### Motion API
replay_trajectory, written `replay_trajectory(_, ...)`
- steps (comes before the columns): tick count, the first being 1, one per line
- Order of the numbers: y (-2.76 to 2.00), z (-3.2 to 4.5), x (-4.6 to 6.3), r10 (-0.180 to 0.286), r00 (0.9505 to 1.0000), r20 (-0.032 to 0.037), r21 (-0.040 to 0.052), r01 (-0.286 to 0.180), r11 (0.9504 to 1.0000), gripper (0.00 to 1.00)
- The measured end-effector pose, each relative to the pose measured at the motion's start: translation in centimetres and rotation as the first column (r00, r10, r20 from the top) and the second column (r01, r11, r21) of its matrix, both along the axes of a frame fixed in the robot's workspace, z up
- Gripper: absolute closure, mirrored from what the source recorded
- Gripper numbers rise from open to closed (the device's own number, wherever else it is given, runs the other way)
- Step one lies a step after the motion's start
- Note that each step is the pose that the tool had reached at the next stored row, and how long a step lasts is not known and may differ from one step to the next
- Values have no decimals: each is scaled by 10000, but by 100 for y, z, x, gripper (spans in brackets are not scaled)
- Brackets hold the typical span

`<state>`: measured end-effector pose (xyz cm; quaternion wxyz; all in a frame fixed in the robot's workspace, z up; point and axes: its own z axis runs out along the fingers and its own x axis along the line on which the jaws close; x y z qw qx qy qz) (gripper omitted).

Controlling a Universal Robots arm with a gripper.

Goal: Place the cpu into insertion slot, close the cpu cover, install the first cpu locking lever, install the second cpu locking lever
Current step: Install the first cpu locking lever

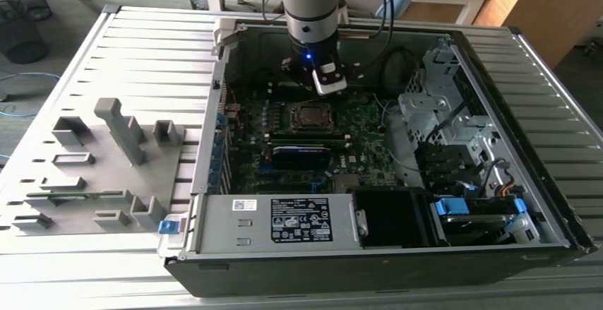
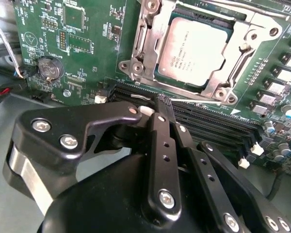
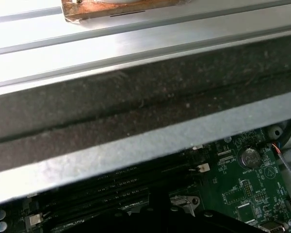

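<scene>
The black metal gripper [image 2: 165, 104] is hanging low over the board. Its two fingers [image 2: 160, 145] are pressing together with nothing between them, so it is holding nothing, and it is not touching anything that I can see. Just past its tips, long black memory slots [image 2: 208, 119] are running across the flat green circuit board [image 2: 87, 53]. On the other side of those slots the cpu [image 2: 194, 48], a small flat square chip with a dull silver-grey metal top, is lying flat in its slot. The cpu cover [image 2: 136, 53], a thin silvery metal frame with a square window, is sitting around the chip. I cannot tell if it is pressed down tight. I am guessing the chip is light, stiff and easy to hurt, so it is best held by two side edges, never by its underside. The cover is likely thin, hard and a bit springy, and best pushed on its plain metal rim. A round silver coin battery [image 2: 48, 68] is sitting well apart from the chip. In the exterior view the chip's place is a little nearer than the gripper, about the middle of the open black computer case [image 1: 377, 267].
</scene>
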<state>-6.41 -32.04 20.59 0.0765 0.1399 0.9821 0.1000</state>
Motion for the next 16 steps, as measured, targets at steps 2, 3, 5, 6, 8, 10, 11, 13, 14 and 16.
replay_trajectory(2, 12, 0, 0, -7, 10000, 0, 0, 7, 10000, 89)
replay_trajectory(3, 19, 0, 0, -12, 10000, 1, 0, 12, 10000, 89)
replay_trajectory(5, 38, -1, 0, -26, 10000, 0, -1, 26, 10000, 89)
replay_trajectory(6, 48, -1, 0, -34, 10000, 1, 0, 34, 10000, 89)
replay_trajectory(8, 61, -1, 0, -48, 10000, 2, 0, 48, 10000, 89)
replay_trajectory(10, 63, -2, 0, -50, 10000, 3, 2, 50, 10000, 89)
replay_trajectory(11, 63, -5, 0, -50, 10000, 9, -1, 50, 10000, 89)
replay_trajectory(13, 63, -11, 0, -52, 10000, 17, -9, 52, 10000, 89)
replay_trajectory(14, 62, -14, 0, -51, 10000, 18, -13, 51, 10000, 89)
replay_trajectory(16, 59, -21, 1, -53, 10000, 19, -16, 53, 10000, 89)
